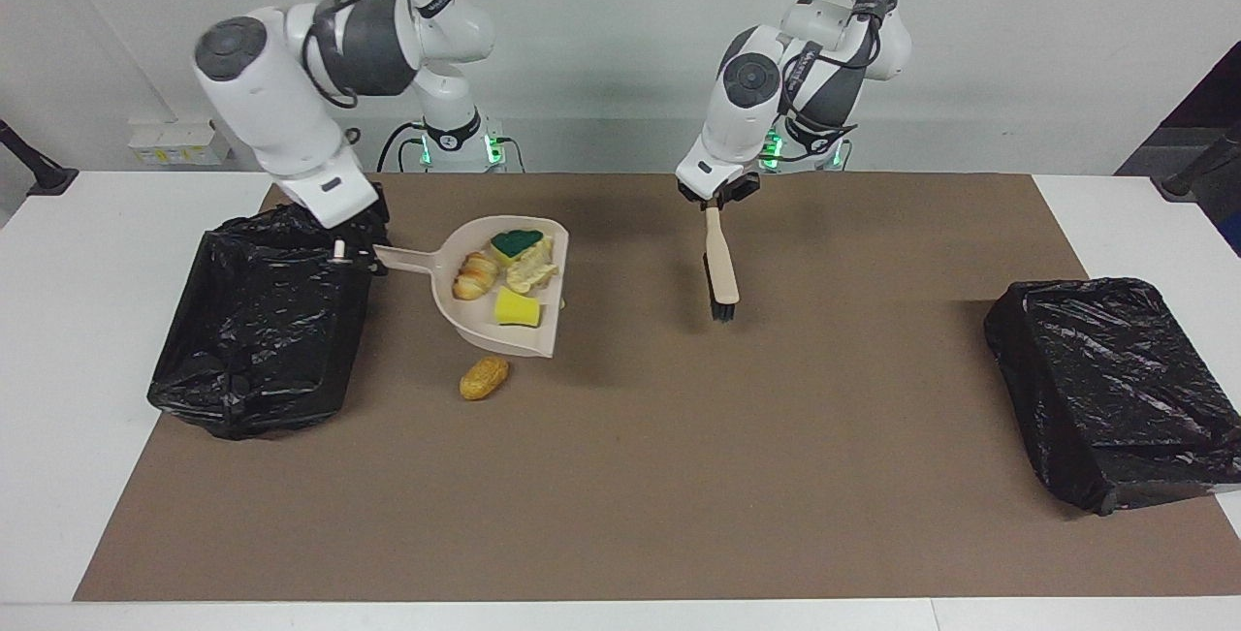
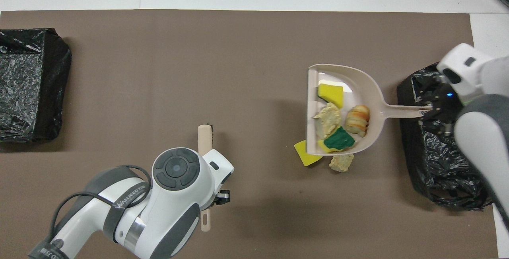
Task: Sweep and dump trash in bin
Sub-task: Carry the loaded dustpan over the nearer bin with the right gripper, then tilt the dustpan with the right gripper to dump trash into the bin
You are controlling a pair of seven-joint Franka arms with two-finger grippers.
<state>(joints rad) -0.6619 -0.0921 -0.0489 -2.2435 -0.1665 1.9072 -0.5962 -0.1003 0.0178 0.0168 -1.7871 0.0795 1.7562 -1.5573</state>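
My right gripper [image 1: 355, 258] grips the dustpan [image 1: 504, 321] handle over the bin [image 1: 257, 321] at the desk's edge, four trash [image 1: 504, 272] bits inside, my arm hiding some of the bin, while my left gripper [image 1: 715, 200] pinches the brush [image 1: 719, 268] shut.

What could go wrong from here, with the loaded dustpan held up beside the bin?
1. The right hand grips the dustpan by its handle end; tilted early, the four scraps in it could slide off the open lip before the bin.
2. A peanut, a yellow sponge piece and a tan bit lie on the mat and might be missed.
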